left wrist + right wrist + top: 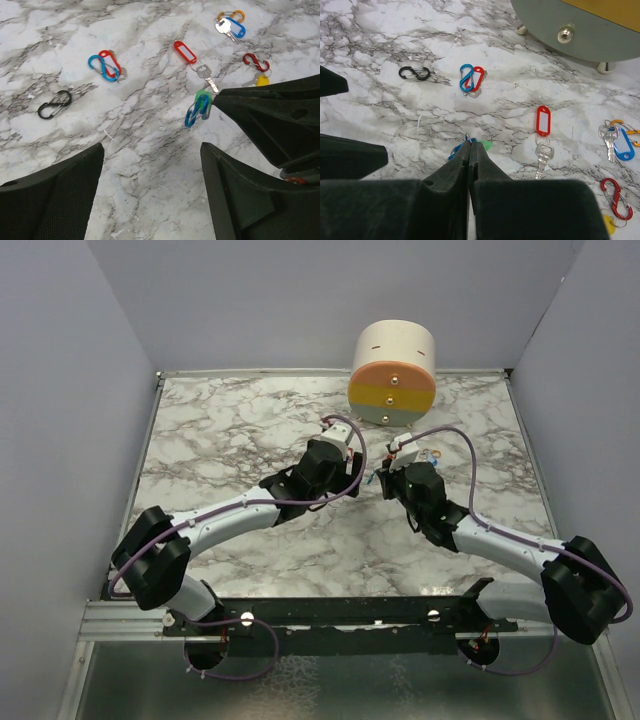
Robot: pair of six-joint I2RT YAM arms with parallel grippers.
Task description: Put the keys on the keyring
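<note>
My right gripper (pixel 469 145) is shut, its tips pinching the green-headed key (pixel 202 95) where the blue clip keyring (pixel 195 112) meets it. In the left wrist view its dark fingers (pixel 250 102) come in from the right. My left gripper (pixel 152 147) is open just in front of that pair, with only bare marble between its fingers. A red-tagged key (pixel 543 150) lies to the right. A blue-tagged key (pixel 617 142) with an orange clip and a yellow key (pixel 261 80) on a red clip (pixel 256 62) lie farther off.
A blue and red clip pair (pixel 471 78) and a black S-clip (pixel 414 73) lie on the marble table (pixel 230 430). A round drum with orange, yellow and grey bands (pixel 392 375) stands at the back, close behind both grippers.
</note>
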